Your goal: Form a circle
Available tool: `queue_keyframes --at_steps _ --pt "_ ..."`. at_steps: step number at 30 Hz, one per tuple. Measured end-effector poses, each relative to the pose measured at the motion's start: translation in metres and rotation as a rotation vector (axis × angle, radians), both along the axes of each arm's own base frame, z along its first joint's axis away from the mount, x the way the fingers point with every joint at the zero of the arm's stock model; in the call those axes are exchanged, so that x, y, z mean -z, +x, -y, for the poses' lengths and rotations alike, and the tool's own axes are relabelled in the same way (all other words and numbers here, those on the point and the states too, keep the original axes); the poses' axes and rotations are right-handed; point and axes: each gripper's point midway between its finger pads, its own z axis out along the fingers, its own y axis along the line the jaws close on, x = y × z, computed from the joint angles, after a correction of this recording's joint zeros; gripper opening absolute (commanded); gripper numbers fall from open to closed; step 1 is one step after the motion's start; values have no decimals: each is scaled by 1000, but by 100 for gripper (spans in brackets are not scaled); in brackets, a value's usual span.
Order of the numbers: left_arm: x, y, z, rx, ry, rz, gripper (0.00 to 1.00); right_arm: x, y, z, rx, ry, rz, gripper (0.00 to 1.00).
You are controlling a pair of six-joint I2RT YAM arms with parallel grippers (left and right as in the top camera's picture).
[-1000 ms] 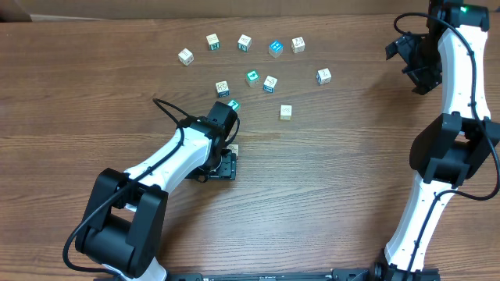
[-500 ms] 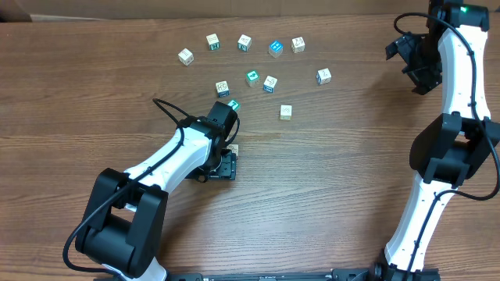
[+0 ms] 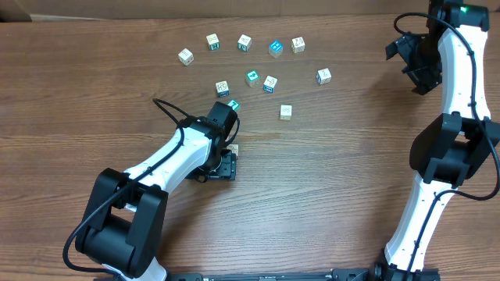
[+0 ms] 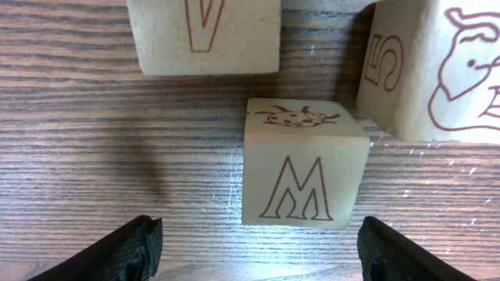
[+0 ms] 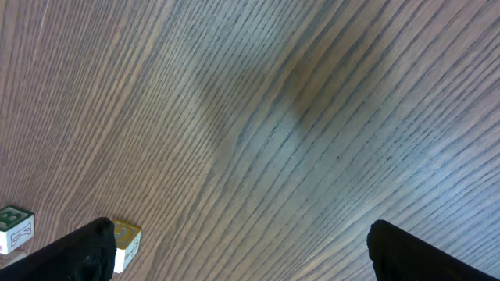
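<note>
Circle (image 4: 301, 117): cube cluster, mid-table (image 3: 328, 195), under L gripper (image 4: 262, 254).
L jaws wide, empty. M cube (image 4: 301, 179) just ahead, ungripped, near V cube (image 4: 203, 35) and S cube (image 4: 437, 70).
R gripper (image 5: 250, 254): fully open, empty, well apart.
Step, prob.: tidying ring.
Next: careful nudge/regrip of M cube.

On the overhead view my left arm (image 3: 168, 160) lies from the near-left corner toward the middle of the table (image 3: 78, 101). The left gripper (image 3: 226, 162) sits over the cluster (image 3: 233, 148), with one cube edge showing beside it. Through the left wrist, the M cube (image 4: 305, 168) is just ahead of the gripper, between the fingertips (image 4: 133, 248). The V cube (image 4: 205, 35) is behind it to the left and the S cube (image 4: 430, 66) just beside it, behind to the right. The scatter (image 3: 269, 83) lies farther back. The right gripper (image 3: 408, 58) hangs far right, well apart from every cube. Its wrist view has two cubes (image 5: 125, 238) at the lower left.
</note>
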Motion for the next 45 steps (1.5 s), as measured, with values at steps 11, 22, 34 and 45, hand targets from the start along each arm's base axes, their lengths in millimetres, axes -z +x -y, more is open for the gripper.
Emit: queue_keyframes --at_steps 11,22,34,45 --pt "0 -1 -1 0 3 -6 78 0 0 0 0 0 -1 100" --pt "0 -1 -1 0 3 -6 78 0 0 0 0 0 0 100" --pt "0 -2 -1 0 3 -7 75 0 0 0 0 0 0 100" --pt "0 -2 -1 0 4 -9 76 0 0 0 0 0 0 100"
